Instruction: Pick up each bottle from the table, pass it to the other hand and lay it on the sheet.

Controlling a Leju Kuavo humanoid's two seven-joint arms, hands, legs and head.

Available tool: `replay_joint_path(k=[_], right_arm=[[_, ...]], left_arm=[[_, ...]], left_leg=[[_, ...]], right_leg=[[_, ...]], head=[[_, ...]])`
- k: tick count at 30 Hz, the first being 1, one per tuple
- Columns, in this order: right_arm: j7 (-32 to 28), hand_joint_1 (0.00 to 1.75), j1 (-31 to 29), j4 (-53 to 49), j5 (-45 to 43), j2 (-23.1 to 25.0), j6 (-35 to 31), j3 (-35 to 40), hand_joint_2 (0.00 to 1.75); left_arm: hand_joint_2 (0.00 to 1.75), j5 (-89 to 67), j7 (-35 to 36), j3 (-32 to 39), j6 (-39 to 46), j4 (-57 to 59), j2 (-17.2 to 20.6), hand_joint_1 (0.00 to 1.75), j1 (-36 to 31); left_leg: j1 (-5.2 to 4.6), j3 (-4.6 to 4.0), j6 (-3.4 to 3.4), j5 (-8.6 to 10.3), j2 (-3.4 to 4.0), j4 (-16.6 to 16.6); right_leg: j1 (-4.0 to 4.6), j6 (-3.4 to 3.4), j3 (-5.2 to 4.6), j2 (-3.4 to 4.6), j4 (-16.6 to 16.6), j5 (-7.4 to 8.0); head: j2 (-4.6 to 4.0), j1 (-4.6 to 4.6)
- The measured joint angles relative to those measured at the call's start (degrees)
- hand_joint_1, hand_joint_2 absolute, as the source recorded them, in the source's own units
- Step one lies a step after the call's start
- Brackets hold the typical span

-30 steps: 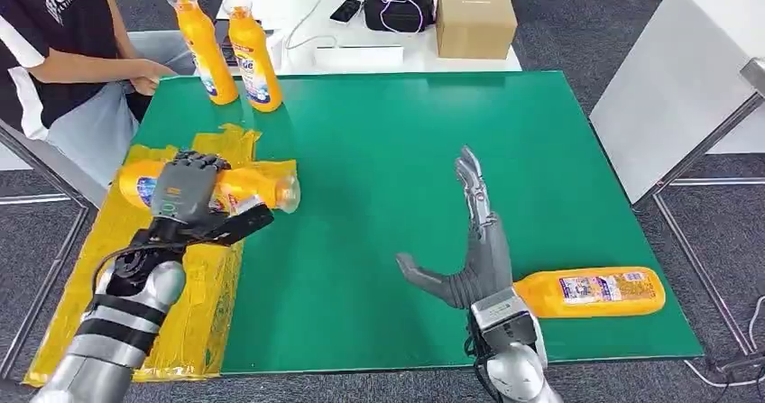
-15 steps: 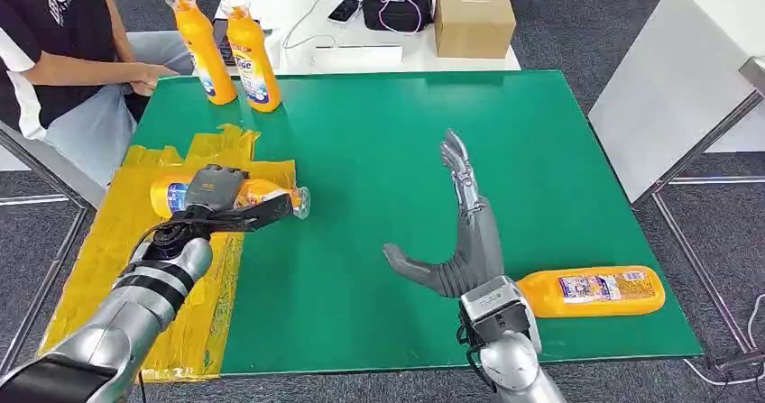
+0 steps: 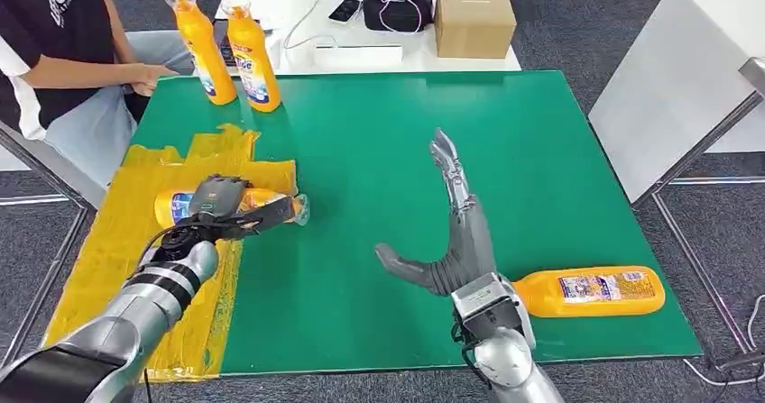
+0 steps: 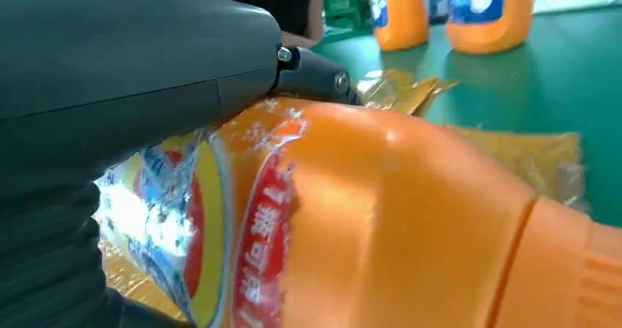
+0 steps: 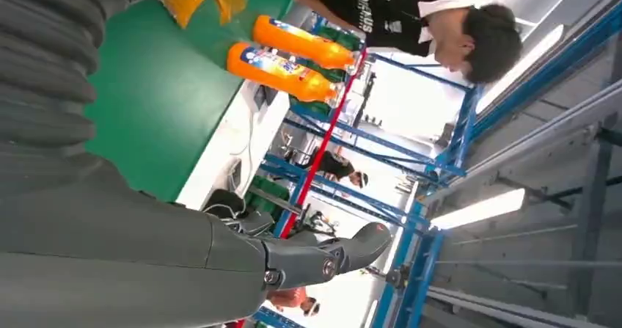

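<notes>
The left hand [image 3: 219, 206] has its fingers open over an orange bottle [image 3: 262, 203], low over the yellow sheet [image 3: 108, 241] at the counter's left edge. Its cap pokes past the sheet, so it might roll onto the green counter [image 3: 379, 141] when let go. The right hand [image 3: 451, 241] is flat, fingers apart, holding nothing. I cannot tell whether the bottles are full. Another bottle [image 3: 591, 291] lies near the front right corner.

orange bottle [image 3: 262, 197], yellow sheet [image 3: 108, 241], green table [image 3: 379, 151], grey robot hand [image 3: 451, 241].

Bottle [image 3: 230, 203] on sheet [image 3: 108, 241]; bottle pair [image 3: 230, 51] behind.
</notes>
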Motion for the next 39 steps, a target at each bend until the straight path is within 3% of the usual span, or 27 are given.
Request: replay_joint_path(k=[20, 24, 29, 31, 34, 39], right_arm=[[1.9, 0.0, -2.0, 1.9, 0.1, 0.1, 0.8, 1.4, 1.75], [1.9, 0.0, -2.0, 2.1, 0.2, 0.0, 0.7, 1.4, 1.75], [1.4, 0.0, -1.7, 2.5, 0.3, -0.3, 0.4, 1.4, 1.75], [1.1, 0.0, -1.5, 2.6, 0.3, -0.4, 0.0, 1.4, 1.75], [0.4, 0.0, -0.7, 2.6, 0.5, -0.6, -0.5, 1.4, 1.75], [-0.4, 0.0, 1.2, 2.3, 1.4, -1.1, -1.9, 1.0, 1.75]], left_arm=[[1.75, 2.8, -0.1, 3.0, 1.0, 4.1, 0.0, 0.0, -0.5], [1.75, 6.1, -6.4, 5.1, 7.8, 3.8, -0.2, 0.0, 1.3], [1.75, 7.2, -8.9, 6.6, 10.7, 3.2, -0.3, 0.0, 3.2], [1.75, 11.2, -14.8, 7.9, 14.3, 1.4, -0.8, 0.0, 4.8], [1.75, 18.7, -25.0, 10.1, 19.8, -6.0, -1.7, 0.0, 9.1], [1.75, 26.4, -28.4, 10.1, 16.6, -24.1, -3.3, 0.0, 18.1]], left_leg=[[0.0, 0.09, 0.0, 0.0, -0.04, 0.0], [0.01, 0.08, -0.01, 0.0, -0.02, 0.0], [0.0, 0.06, -0.01, 0.0, -0.02, 0.0], [0.0, 0.05, -0.01, 0.0, -0.01, 0.0], [0.0, 0.05, 0.0, -0.01, -0.03, 0.0], [-0.01, -0.03, 0.0, -0.02, 0.0, 0.0]], right_leg=[[0.01, 0.0, 0.11, -0.01, 0.0, 0.0], [0.01, 0.0, 0.07, -0.01, 0.0, 0.0], [0.0, 0.0, 0.05, 0.0, 0.0, 0.0], [0.0, 0.0, 0.04, 0.0, 0.0, 0.0], [-0.01, 0.0, 0.03, -0.01, 0.0, -0.01], [-0.01, 0.0, -0.06, 0.0, 0.0, -0.01]], head=[[0.0, 0.0], [0.0, 0.0], [0.0, 0.0], [0.0, 0.0], [0.0, 0.0], [0.0, 0.0]])
